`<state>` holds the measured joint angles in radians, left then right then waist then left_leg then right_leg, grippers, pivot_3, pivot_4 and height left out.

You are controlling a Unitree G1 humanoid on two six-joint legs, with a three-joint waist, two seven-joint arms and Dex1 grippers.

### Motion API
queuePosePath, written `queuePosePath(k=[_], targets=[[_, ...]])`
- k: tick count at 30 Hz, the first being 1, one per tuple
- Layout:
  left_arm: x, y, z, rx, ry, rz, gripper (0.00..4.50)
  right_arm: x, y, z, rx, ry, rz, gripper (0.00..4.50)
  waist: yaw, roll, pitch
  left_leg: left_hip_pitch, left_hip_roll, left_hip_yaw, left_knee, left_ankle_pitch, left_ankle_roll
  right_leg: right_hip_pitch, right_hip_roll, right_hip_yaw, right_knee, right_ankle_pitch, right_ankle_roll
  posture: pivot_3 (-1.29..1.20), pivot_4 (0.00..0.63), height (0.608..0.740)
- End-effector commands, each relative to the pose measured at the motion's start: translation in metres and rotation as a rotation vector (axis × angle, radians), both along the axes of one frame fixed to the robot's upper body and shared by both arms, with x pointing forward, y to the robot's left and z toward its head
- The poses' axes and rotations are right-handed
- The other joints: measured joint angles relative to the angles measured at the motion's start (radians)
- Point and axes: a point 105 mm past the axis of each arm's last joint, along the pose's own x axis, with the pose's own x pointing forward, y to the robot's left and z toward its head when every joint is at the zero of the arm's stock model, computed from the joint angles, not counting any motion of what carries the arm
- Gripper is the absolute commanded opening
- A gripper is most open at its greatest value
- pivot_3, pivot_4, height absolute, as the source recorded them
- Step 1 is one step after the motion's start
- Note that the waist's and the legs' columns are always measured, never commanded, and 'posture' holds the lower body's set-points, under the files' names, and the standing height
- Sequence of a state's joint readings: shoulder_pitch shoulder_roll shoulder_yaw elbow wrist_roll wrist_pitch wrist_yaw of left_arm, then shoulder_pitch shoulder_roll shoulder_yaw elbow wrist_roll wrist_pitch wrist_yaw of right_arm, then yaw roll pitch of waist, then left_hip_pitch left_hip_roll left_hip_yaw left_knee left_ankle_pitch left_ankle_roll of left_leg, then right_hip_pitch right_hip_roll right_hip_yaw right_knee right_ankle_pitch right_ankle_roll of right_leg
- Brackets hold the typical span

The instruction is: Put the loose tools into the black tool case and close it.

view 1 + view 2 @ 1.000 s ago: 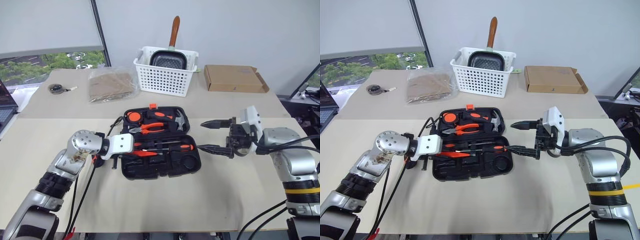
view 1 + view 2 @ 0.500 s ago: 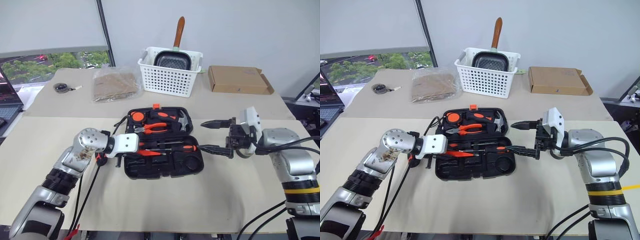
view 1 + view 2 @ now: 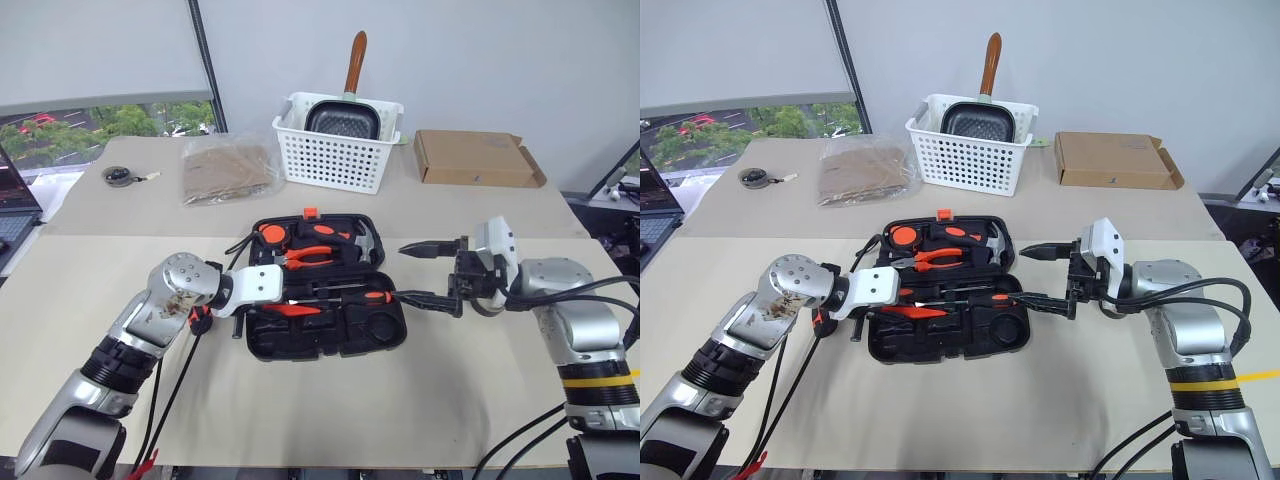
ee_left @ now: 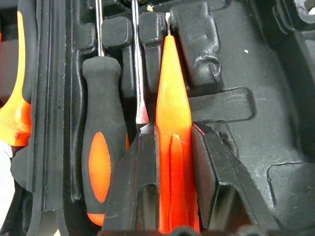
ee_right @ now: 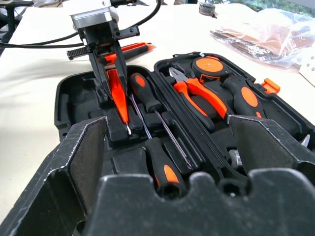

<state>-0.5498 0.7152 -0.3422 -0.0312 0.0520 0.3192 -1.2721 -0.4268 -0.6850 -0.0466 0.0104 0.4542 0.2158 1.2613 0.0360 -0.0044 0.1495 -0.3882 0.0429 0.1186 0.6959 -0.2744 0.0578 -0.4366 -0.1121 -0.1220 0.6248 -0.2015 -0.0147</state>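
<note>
Currently: short orange-red screwdriver clamped between left gripper fingers, tip toward 12 o'clock over black tool case; right gripper spread wide, empty.

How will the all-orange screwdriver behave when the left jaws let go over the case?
The orange screwdriver looks like smooth, glossy plastic, so it may slide in the left gripper. Its handle looks rounded and tapered, so it will probably roll unless it drops into a recess of the case. Likely stiff and light.

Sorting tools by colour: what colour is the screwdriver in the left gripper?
Orange-red all over, clearest in the left wrist view.
</note>
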Motion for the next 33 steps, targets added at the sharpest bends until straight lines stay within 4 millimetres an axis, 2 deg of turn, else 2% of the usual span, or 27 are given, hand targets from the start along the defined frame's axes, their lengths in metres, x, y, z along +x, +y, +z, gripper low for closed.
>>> queuePosePath(k=[1, 2, 6, 8, 10, 17, 19, 20, 21, 23, 26, 29, 33], targets=[[-0.015, 0.002, -0.033, 0.066, 0.151, -0.014, 0.96, -0.001, 0.000, 0.010, 0.007, -0.056, 0.005, 4.50, 0.000, 0.000, 0.000, 0.000, 0.000, 0.000, 0.000, 0.000, 0.000, 0.000, 0.000, 0.000, 0.000, 0.000, 0.000, 0.00, 0.150, 0.700], [-0.015, 0.002, -0.033, 0.066, 0.149, -0.018, 1.46, -0.001, 0.000, 0.009, 0.005, -0.057, 0.001, 4.50, 0.000, 0.000, 0.000, 0.000, 0.000, 0.000, 0.000, 0.000, 0.000, 0.000, 0.000, 0.000, 0.000, 0.000, 0.000, 0.00, 0.150, 0.700], [-0.012, -0.003, -0.024, 0.001, 0.126, -0.006, 2.69, -0.001, -0.001, 0.010, 0.006, -0.060, -0.004, 4.50, -0.002, 0.002, -0.001, 0.000, 0.000, 0.000, 0.000, 0.000, 0.000, 0.000, 0.000, 0.000, 0.000, 0.000, 0.000, 0.00, 0.150, 0.700], [-0.011, -0.006, -0.017, -0.045, 0.114, 0.002, 3.01, -0.001, -0.002, 0.010, 0.005, -0.060, -0.003, 4.50, 0.002, 0.002, -0.001, 0.000, 0.000, 0.000, 0.000, 0.000, 0.000, 0.000, 0.000, 0.001, 0.000, 0.000, 0.000, 0.00, 0.150, 0.700], [-0.009, -0.007, -0.006, -0.109, 0.107, 0.024, 3.56, -0.002, -0.002, 0.009, 0.002, -0.056, 0.001, 4.50, 0.007, 0.002, -0.001, 0.000, -0.001, 0.000, 0.001, 0.000, 0.000, 0.000, -0.001, 0.000, 0.000, 0.000, 0.000, 0.00, 0.150, 0.700], [-0.035, 0.001, 0.038, -0.294, 0.232, -0.001, 3.56, -0.001, -0.002, 0.010, -0.009, -0.047, 0.021, 4.50, -0.013, -0.003, 0.002, -0.004, -0.001, -0.001, 0.002, 0.000, 0.001, -0.003, -0.001, 0.001, 0.000, 0.001, 0.001, 0.00, 0.150, 0.700], [-0.031, 0.009, 0.043, -0.313, 0.219, 0.052, 3.56, 0.000, 0.000, 0.010, -0.012, -0.045, 0.030, 4.50, -0.018, -0.003, 0.002, -0.004, -0.001, -0.001, 0.001, 0.000, 0.000, -0.003, 0.000, 0.000, 0.000, 0.000, 0.001, 0.00, 0.150, 0.700], [-0.028, 0.013, 0.044, -0.310, 0.203, 0.079, 3.05, 0.001, 0.000, 0.010, -0.013, -0.045, 0.033, 4.50, -0.021, -0.003, 0.002, -0.003, -0.001, -0.001, 0.000, 0.000, 0.000, -0.002, -0.001, 0.000, 0.000, 0.000, 0.001, 0.00, 0.150, 0.700], [-0.026, 0.015, 0.045, -0.304, 0.192, 0.092, 2.91, 0.001, 0.001, 0.010, -0.013, -0.045, 0.036, 4.50, -0.022, -0.003, 0.002, -0.003, -0.001, -0.001, 0.000, 0.001, -0.001, -0.002, 0.000, 0.000, 0.000, 0.000, 0.001, 0.00, 0.150, 0.700], [-0.025, 0.019, 0.051, -0.324, 0.181, 0.107, 2.31, 0.003, 0.003, 0.012, -0.014, -0.046, 0.045, 4.50, -0.024, -0.003, 0.002, -0.003, -0.001, -0.001, 0.000, 0.001, -0.001, -0.002, 0.000, 0.000, 0.000, 0.000, 0.001, 0.00, 0.150, 0.700], [-0.019, 0.010, 0.071, -0.443, 0.110, 0.090, 1.14, 0.004, 0.005, 0.013, -0.016, -0.046, 0.054, 4.50, -0.023, -0.004, 0.002, -0.002, -0.001, -0.001, 0.000, 0.001, -0.002, -0.002, 0.000, 0.000, 0.001, 0.000, 0.001, 0.00, 0.150, 0.700], [-0.016, -0.002, 0.080, -0.546, 0.064, 0.070, 0.15, 0.004, 0.006, 0.012, -0.017, -0.045, 0.059, 4.50, -0.020, -0.004, 0.002, -0.002, -0.001, -0.002, 0.001, 0.001, -0.002, -0.001, -0.001, 0.000, 0.001, 0.000, 0.001, 0.00, 0.150, 0.700], [-0.019, -0.018, 0.067, -0.643, 0.074, 0.063, 0.07, 0.004, 0.006, 0.012, -0.016, -0.044, 0.060, 4.50, -0.022, -0.004, 0.002, -0.002, -0.001, -0.001, 0.001, 0.002, -0.003, -0.001, -0.001, 0.001, 0.001, 0.001, 0.000, 0.00, 0.150, 0.700]])
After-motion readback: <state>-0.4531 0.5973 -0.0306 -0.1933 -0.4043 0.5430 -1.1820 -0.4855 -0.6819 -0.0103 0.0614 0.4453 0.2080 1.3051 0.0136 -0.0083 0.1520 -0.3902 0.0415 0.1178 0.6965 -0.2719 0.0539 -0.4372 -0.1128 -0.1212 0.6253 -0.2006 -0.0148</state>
